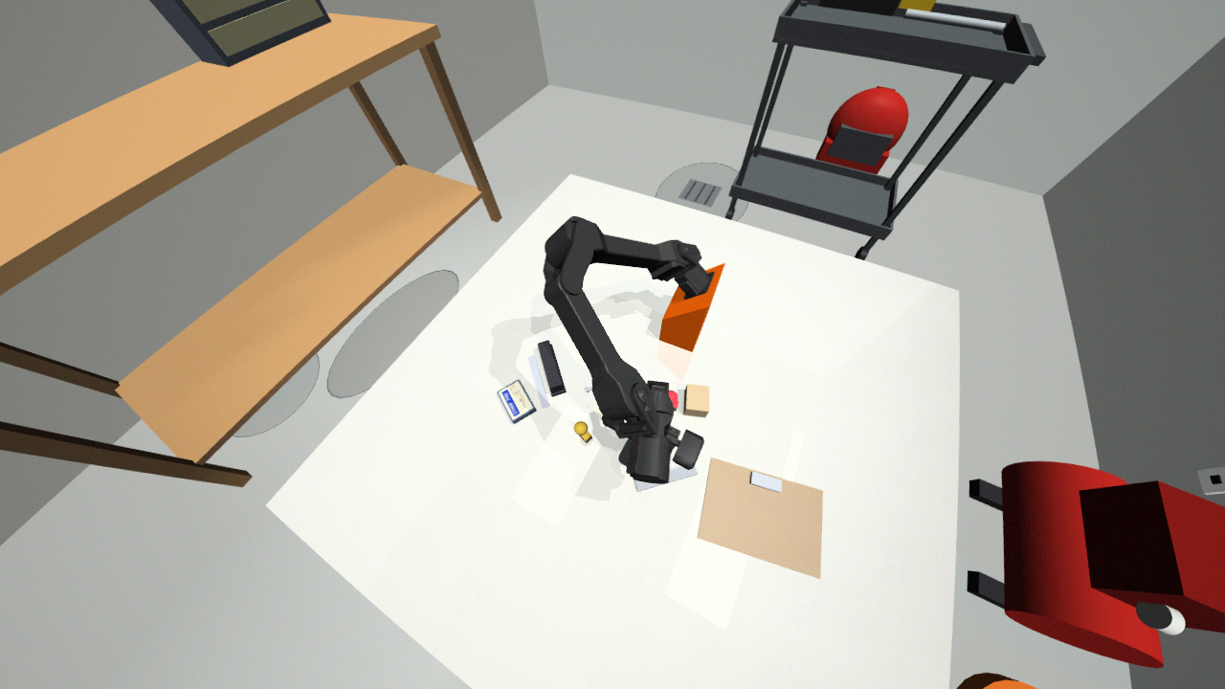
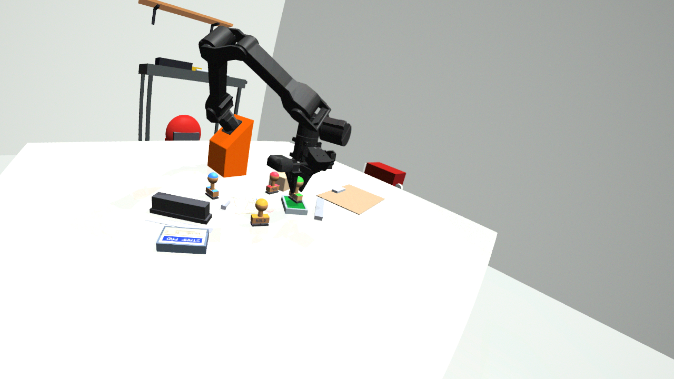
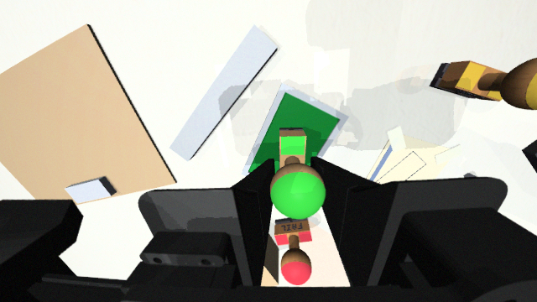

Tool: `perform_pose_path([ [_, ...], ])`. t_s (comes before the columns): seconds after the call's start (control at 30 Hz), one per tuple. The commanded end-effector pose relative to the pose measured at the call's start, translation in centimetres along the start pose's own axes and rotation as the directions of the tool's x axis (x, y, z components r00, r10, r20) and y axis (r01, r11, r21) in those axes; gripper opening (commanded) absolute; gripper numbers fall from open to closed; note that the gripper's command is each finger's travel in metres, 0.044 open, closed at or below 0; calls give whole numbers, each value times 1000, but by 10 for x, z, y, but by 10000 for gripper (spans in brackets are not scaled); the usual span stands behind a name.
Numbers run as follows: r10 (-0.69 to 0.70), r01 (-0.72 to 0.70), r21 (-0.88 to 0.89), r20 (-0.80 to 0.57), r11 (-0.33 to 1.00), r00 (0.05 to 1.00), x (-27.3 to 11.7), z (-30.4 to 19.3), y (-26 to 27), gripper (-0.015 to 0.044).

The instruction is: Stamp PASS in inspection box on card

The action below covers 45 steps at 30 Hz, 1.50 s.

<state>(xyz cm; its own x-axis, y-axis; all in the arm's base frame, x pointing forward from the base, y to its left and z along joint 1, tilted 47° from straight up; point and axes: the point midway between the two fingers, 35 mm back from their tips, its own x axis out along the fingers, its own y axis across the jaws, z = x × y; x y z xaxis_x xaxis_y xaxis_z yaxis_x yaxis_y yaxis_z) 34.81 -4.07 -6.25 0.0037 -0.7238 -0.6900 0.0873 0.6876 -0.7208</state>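
Observation:
My gripper [image 2: 297,185] [image 3: 292,164] is shut on the green-topped stamp [image 2: 296,196] [image 3: 298,195]. The stamp stands nearly upright with its base over the green ink pad [image 2: 296,211] [image 3: 294,106]; I cannot tell whether it touches the ink. Its label is not readable. The cream card [image 3: 419,147] lies to the right of the pad in the wrist view, with the outlined box [image 3: 395,167] partly visible and its lower part hidden by a finger. In the top view the arm hides the fingers and the held stamp.
The red FAIL stamp [image 2: 273,188] [image 3: 296,268] and a wooden block [image 1: 697,400] stand close by. A yellow HOLD stamp [image 2: 260,219], blue stamp [image 2: 212,192], black bar [image 2: 180,207] and STAMP PAD box [image 2: 182,245] stand farther off. A grey strip [image 3: 224,92] and tan board [image 3: 84,117] lie beside the pad.

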Motion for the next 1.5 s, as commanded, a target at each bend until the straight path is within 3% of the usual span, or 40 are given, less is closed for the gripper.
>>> perform_pose_path([
  [0.0, -5, 5, -8, 3, 1000, 1000, 2, 0, 0, 0],
  [1.47, -5, 5, 0, 3, 1000, 1000, 9, 0, 0, 0],
])
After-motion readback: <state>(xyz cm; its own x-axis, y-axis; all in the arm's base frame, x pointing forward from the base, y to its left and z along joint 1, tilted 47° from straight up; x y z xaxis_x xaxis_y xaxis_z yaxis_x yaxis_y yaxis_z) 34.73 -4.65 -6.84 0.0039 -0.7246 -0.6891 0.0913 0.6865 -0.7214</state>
